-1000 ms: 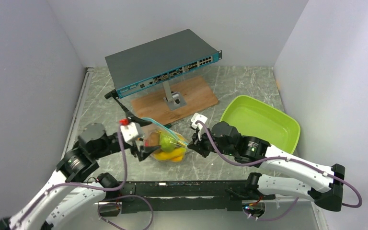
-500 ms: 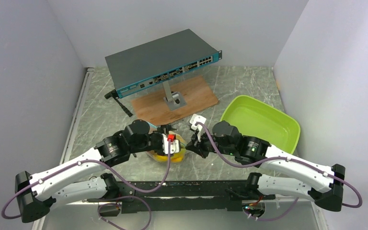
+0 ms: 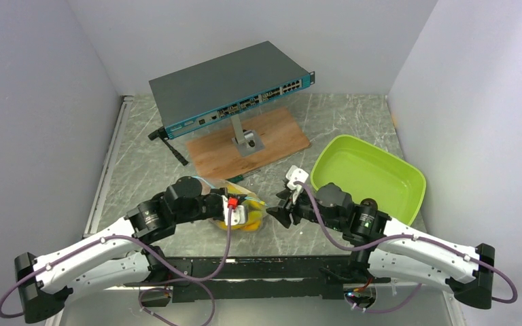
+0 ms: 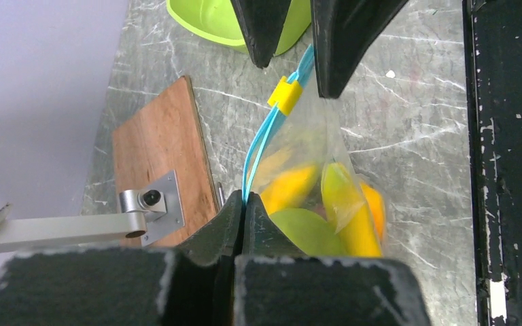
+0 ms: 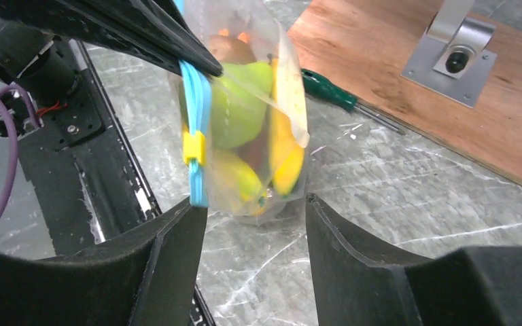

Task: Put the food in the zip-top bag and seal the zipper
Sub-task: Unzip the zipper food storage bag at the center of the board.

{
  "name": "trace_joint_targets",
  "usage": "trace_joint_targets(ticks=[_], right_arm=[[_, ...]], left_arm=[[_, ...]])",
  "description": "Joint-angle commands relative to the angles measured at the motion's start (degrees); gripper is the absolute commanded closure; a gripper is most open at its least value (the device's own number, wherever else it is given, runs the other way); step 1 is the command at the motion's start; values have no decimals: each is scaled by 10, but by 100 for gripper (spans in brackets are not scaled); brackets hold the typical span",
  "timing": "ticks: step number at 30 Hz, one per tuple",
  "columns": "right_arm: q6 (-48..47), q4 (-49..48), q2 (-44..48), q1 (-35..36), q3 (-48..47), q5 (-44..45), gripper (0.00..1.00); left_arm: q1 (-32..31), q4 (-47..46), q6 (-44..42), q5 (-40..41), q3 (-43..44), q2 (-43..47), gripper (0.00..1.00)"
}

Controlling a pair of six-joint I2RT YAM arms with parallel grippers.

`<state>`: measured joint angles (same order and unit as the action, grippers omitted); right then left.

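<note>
Sealing step. Food (image 5: 234,112) is inside the zip-top bag (image 5: 282,88), upright on the bench (image 5: 414,197). Left pincer (image 4: 243,207) clamped on zipper (image 5: 196,109). Right pincer (image 5: 255,210) apart, just short of the yellow slider (image 5: 193,148). Next, probably: right pinches the slider and runs it along.

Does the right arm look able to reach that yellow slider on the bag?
Probably yes: the right gripper is open beside the yellow slider, nothing between them; the left gripper pinches the zipper farther along.
</note>
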<state>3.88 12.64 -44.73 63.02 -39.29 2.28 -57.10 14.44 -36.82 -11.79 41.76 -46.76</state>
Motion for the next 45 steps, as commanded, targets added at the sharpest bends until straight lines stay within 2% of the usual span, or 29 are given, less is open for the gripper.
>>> trace_joint_targets(ticks=[1,5,11,14,15,17,20,22,25,27,34,36,41,43,45], right_arm=[[-15,-106,41,-1,35,34,44],[-25,-144,33,-2,43,-4,52],[-33,-147,-3,-2,23,-60,60],[-33,-148,-7,-2,21,-55,79],[-33,-146,-7,-2,21,-58,88],[-34,-139,-9,-2,18,-63,100],[-44,-129,-13,-2,14,-68,100],[-50,-129,-14,-3,13,-72,100],[-53,-129,-15,-1,10,-79,100],[-55,-129,-15,-2,8,-82,100],[-63,-107,-11,-2,1,-85,100],[-63,-107,-11,-2,1,-86,100],[-64,-107,-15,-2,-1,-94,100],[-64,-107,-14,-2,-2,-94,100],[-63,-106,-13,-2,-1,-93,100]], left_arm=[[-1,-33,13,-16,-15,38,100],[-1,-33,20,-26,-14,47,100],[-1,-27,24,-35,-13,49,100],[-1,-24,28,-35,-14,53,100],[0,-22,34,-37,-10,52,95],[0,-18,54,-42,3,46,69],[0,3,63,-95,39,23,46],[-1,7,73,-124,66,-3,38],[-1,19,75,-151,108,-48,33],[-1,29,68,-172,126,-69,34],[0,78,47,-221,155,-99,49],[0,82,47,-222,155,-101,56],[0,87,48,-208,160,-114,64],[0,82,50,-200,163,-120,66],[0,80,48,-193,163,-124,63]])
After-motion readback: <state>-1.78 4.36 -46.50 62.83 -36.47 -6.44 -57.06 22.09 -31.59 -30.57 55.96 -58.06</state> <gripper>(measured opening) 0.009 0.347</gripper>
